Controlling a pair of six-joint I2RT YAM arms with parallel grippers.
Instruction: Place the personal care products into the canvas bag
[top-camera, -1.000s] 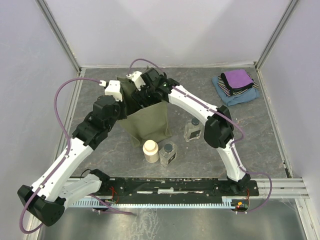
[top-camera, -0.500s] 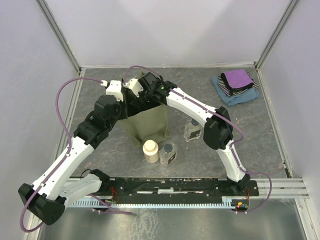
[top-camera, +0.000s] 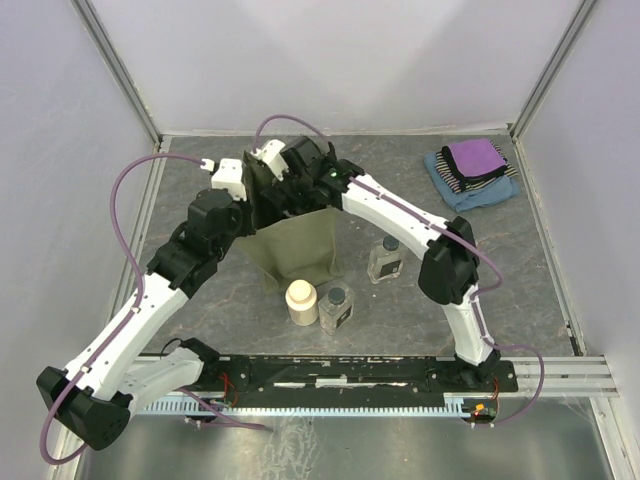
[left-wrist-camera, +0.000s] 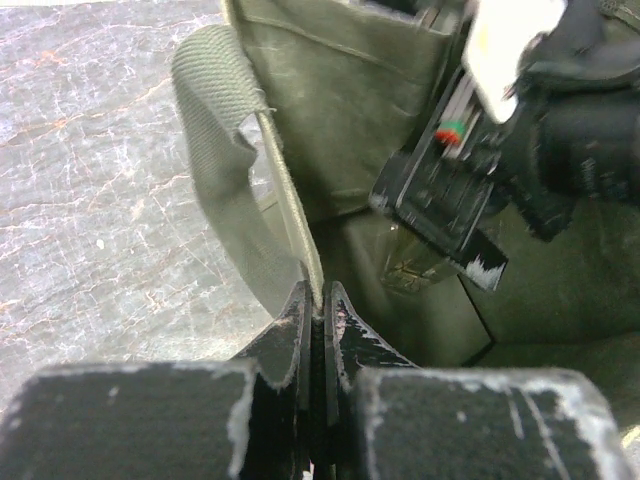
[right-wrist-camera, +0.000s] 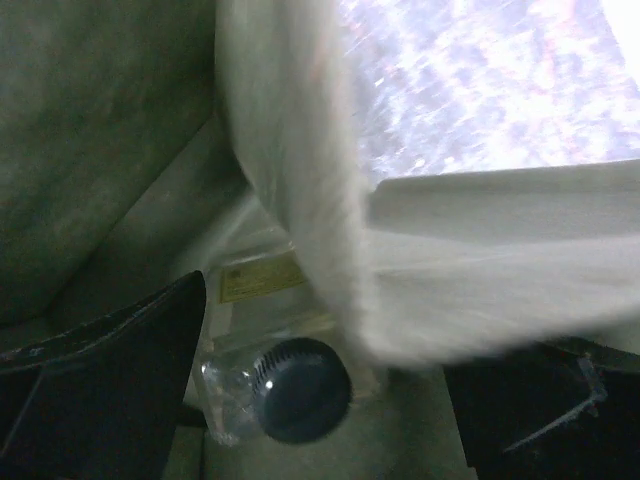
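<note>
The olive canvas bag stands mid-table with its mouth held wide. My left gripper is shut on the bag's rim, beside a handle strap. My right gripper reaches down into the mouth and stands open. Between its dark fingers, touching neither, a clear bottle with a dark cap lies on the bag's floor. Outside the bag stand two more clear bottles and a cream jar.
Folded blue, striped and purple cloths lie at the back right. The enclosure walls close in the table. A blurred pale strip of bag fabric crosses the right wrist view.
My right gripper has opened inside the bag and let the bottle go; it now lies on the bag's floor. The left gripper keeps its hold on the rim.
</note>
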